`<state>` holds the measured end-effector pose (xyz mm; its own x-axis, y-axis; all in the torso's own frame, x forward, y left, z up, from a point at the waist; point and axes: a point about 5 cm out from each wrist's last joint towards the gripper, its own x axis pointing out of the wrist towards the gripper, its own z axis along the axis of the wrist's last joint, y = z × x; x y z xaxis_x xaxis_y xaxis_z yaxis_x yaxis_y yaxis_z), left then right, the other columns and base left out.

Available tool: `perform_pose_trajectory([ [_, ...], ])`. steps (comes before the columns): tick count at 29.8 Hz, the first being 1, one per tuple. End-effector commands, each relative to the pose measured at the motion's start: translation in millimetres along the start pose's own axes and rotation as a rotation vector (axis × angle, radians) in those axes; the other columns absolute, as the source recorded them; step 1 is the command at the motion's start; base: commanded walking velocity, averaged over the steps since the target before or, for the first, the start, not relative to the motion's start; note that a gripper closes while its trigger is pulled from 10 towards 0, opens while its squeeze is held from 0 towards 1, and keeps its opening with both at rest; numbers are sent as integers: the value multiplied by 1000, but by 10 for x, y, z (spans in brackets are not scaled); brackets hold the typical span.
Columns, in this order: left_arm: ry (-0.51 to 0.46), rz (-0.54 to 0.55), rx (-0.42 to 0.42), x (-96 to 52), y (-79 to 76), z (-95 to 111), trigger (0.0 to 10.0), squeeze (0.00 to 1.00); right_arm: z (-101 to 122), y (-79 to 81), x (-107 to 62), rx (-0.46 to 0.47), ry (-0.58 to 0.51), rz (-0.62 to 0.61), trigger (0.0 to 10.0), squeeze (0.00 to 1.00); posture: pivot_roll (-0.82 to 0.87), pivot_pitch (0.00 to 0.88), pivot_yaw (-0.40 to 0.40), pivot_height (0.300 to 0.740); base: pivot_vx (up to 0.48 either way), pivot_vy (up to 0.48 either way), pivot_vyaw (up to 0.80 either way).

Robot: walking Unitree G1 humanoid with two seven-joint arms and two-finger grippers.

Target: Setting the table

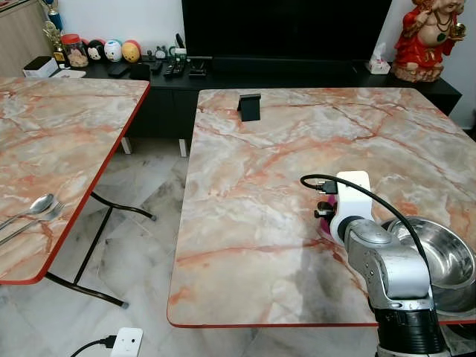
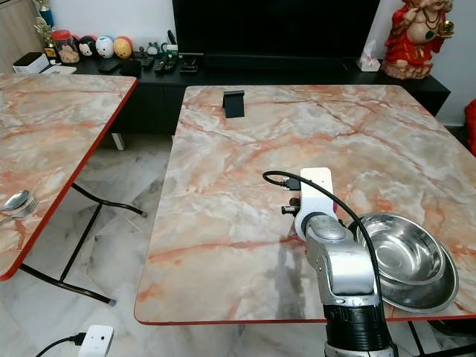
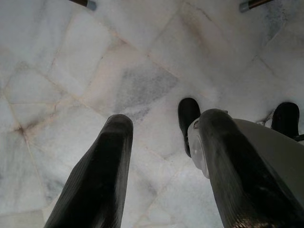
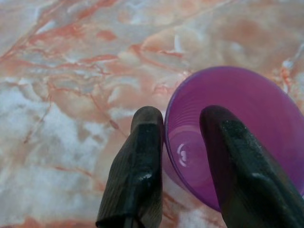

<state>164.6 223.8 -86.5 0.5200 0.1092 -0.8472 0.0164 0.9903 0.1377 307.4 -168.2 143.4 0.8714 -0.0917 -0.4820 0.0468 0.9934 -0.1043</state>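
A purple plastic cup (image 4: 237,128) stands at the near right of the marble table (image 1: 282,163). My right gripper (image 4: 182,116) is open around the cup's wall, with one finger inside the rim and one outside. From the head, my right wrist hides most of the cup (image 1: 325,224). A steel bowl (image 1: 440,260) sits just right of it at the table's front edge. A spoon and fork (image 1: 31,210) lie on the second marble table (image 1: 52,126) to the left. My left gripper (image 3: 166,123) hangs open over the floor tiles.
A small black stand (image 1: 250,106) sits at the far side of the table. A black console (image 1: 223,74) with remotes and figurines runs along the wall, with a red statue (image 1: 428,37) at its right end. A white power strip (image 1: 126,342) lies on the floor between the tables.
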Motion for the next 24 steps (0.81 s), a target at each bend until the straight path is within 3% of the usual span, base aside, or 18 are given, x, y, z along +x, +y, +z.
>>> perform_pose_trajectory([
  [1,15,-1,16,-7,17,-39,10000,0,74,6,1,2,-32,-8,10000,0,4,0,-25,740,0,0,0],
  [15,19,-1,17,-7,21,-42,10000,0,48,35,17,-6,-31,5,10000,0,4,0,-23,740,0,0,0],
  [24,22,-2,21,-7,18,-45,10000,0,0,133,22,-84,-14,70,10000,0,5,0,-25,740,0,0,0],
])
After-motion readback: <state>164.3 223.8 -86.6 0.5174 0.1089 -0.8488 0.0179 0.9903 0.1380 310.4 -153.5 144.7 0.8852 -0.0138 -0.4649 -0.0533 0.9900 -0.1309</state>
